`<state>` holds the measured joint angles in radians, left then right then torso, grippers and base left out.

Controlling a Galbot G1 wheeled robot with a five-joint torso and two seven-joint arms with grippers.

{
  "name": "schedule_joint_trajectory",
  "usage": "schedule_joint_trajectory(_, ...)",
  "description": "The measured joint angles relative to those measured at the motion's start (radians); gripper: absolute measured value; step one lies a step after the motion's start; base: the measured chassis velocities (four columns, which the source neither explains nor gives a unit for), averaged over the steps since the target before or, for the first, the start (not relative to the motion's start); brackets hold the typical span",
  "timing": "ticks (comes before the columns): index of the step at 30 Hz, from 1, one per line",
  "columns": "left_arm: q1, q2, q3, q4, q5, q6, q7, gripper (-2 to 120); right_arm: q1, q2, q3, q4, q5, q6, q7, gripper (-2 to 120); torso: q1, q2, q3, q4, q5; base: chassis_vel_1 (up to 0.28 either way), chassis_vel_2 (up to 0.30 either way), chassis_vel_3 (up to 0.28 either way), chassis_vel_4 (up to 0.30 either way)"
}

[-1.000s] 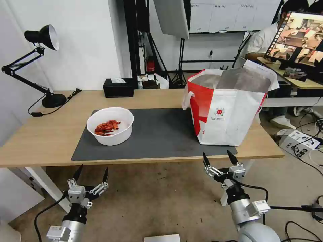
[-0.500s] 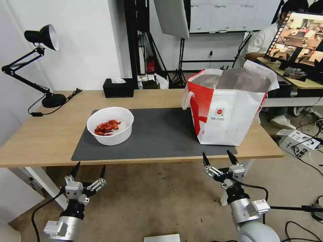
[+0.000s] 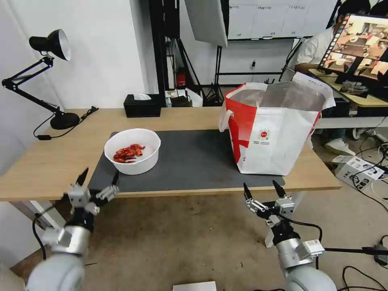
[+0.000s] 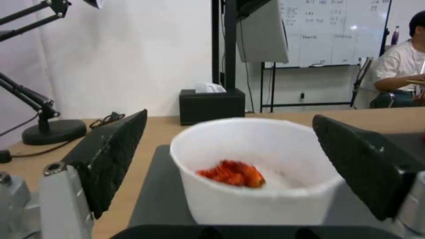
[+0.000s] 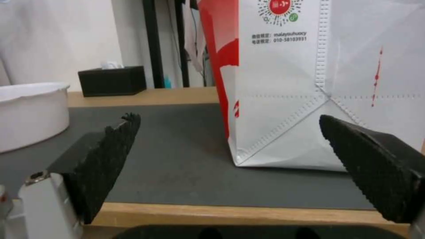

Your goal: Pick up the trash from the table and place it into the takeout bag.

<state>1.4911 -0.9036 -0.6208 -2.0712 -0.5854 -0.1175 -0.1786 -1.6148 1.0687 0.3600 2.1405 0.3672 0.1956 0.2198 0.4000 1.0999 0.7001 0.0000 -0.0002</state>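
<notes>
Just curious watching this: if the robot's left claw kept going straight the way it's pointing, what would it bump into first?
Most likely the white round bowl of red shells: it sits framed between the open fingers of the left gripper, near the table edge. How far off is unclear.

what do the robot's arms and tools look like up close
Both arms are silver-grey metal cylinders with small white labels and loose black cables. The left tool and right tool match: a dark body, silver linkages with bolts, and two black, pointed, wedge-shaped fingers whose inner faces are ribbed. The right arm ends in a rounded grey joint.
</notes>
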Motion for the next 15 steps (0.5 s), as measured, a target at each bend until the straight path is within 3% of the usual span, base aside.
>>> schedule_joint_trajectory(2,-0.020,0.019,0.006,0.005,-0.023,0.011,-0.008,100,0.000,0.000,0.000,0.000,0.000,0.000,0.000,100,0.000,0.000,0.000,0.0000,0.0002,0.000,0.000,0.000,0.000)
schedule_joint_trajectory(4,-0.118,0.119,0.039,0.034,-0.165,0.071,-0.042,100,0.000,0.000,0.000,0.000,0.000,0.000,0.000,100,0.000,0.000,0.000,-0.0001,0.0001,0.000,0.000,0.000,0.000)
schedule_joint_trajectory(5,-0.118,0.119,0.039,0.034,-0.165,0.071,-0.042,100,0.000,0.000,0.000,0.000,0.000,0.000,0.000,100,0.000,0.000,0.000,-0.0001,0.0001,0.000,0.000,0.000,0.000)
schedule_joint_trajectory(8,-0.219,0.189,0.079,0.070,-0.329,0.150,-0.069,100,0.000,0.000,0.000,0.000,0.000,0.000,0.001,100,0.000,0.000,0.000,0.0002,0.0000,0.000,0.000,0.000,0.000)
schedule_joint_trajectory(9,-0.219,0.189,0.079,0.070,-0.329,0.150,-0.069,100,0.000,0.000,0.000,0.000,0.000,0.000,0.001,100,0.000,0.000,0.000,0.0002,0.0000,0.000,0.000,0.000,0.000)
schedule_joint_trajectory(12,-0.358,0.228,0.166,0.124,-0.500,0.253,-0.114,100,0.000,0.000,0.000,0.000,0.000,0.000,0.001,100,0.000,0.000,0.000,-0.0001,0.0001,0.000,0.000,0.000,0.000)
schedule_joint_trajectory(15,-0.434,0.233,0.215,0.164,-0.573,0.316,-0.156,100,0.000,0.000,0.000,0.000,0.000,0.000,0.001,100,0.000,0.000,0.000,-0.0003,0.0000,0.000,0.000,0.000,0.000)
